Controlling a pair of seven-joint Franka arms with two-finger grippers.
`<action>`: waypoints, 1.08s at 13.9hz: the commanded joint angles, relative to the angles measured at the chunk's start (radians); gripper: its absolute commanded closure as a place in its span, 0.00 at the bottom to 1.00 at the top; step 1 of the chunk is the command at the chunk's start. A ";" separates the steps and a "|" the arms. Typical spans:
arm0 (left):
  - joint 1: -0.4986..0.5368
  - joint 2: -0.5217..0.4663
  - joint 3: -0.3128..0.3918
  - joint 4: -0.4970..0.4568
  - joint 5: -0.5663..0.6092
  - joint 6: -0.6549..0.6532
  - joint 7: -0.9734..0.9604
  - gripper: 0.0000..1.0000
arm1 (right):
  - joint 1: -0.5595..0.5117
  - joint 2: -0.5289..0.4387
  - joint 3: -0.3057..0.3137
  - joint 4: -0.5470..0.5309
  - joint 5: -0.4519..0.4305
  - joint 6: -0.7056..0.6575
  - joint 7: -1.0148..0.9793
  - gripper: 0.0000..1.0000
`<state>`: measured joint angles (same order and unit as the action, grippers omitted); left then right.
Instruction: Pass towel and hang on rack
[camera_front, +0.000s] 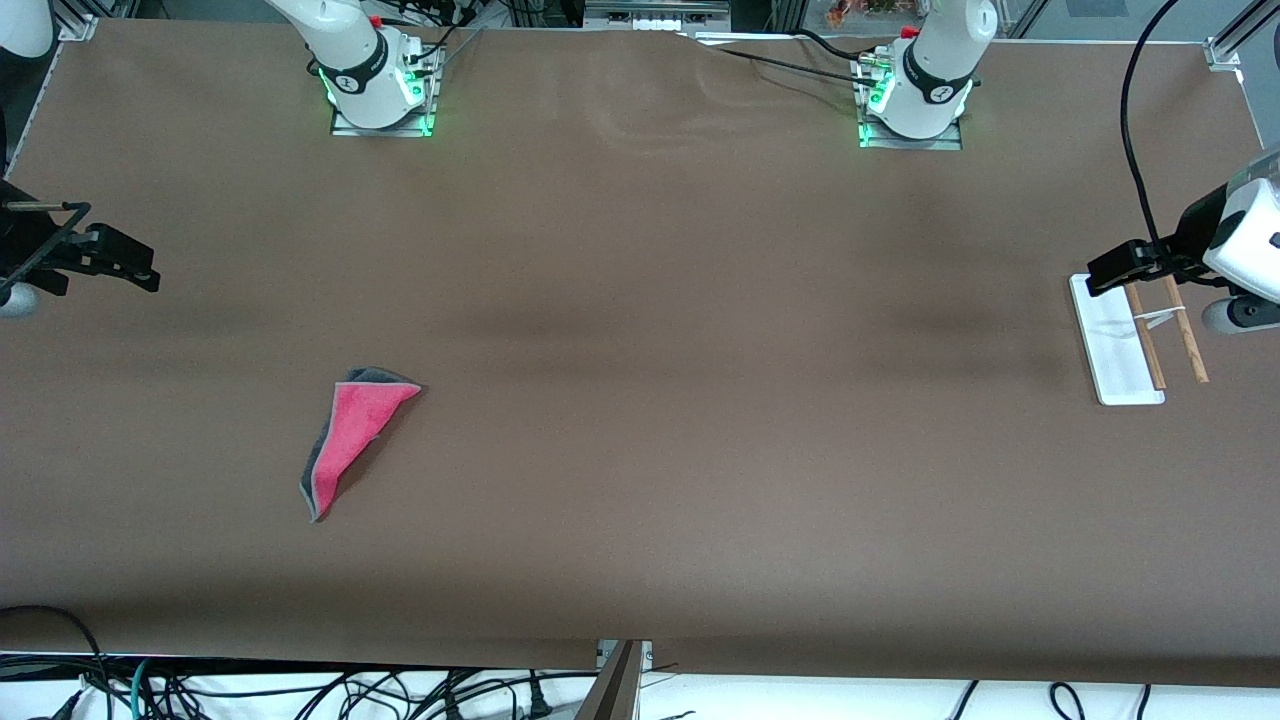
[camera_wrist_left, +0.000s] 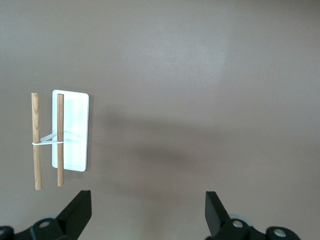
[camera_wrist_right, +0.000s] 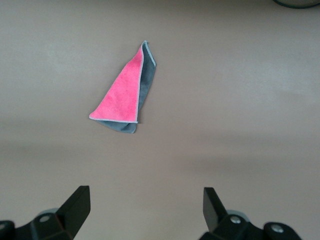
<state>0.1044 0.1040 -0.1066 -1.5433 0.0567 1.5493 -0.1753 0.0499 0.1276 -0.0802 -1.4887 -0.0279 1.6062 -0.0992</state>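
Brown table (camera_front: 640, 420), cables along its near edge. Both arms wait, pulled out to their own ends. Right gripper (camera_wrist_right: 145, 207) hangs wide open, empty; left gripper (camera_wrist_left: 147, 212) same, by the rack (camera_front: 1115, 345). Towel (camera_front: 350, 440) lies flat toward the right arm's end: folded triangle, pink up, gray edge, long axis diagonal, narrow tip nearest the camera. Rack rods run near-to-far.
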 joint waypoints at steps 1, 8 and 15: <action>-0.005 0.013 0.005 0.031 -0.021 -0.024 0.025 0.00 | -0.004 0.012 0.000 0.027 -0.003 -0.005 -0.008 0.00; 0.008 0.011 0.013 0.028 -0.055 -0.020 0.106 0.00 | -0.004 0.012 0.000 0.027 -0.003 -0.002 -0.008 0.00; 0.014 0.014 0.013 0.028 -0.057 -0.020 0.106 0.00 | -0.005 0.012 0.000 0.027 -0.003 0.000 -0.010 0.00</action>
<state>0.1104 0.1046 -0.0939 -1.5433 0.0214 1.5487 -0.0953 0.0492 0.1276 -0.0803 -1.4887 -0.0279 1.6104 -0.0992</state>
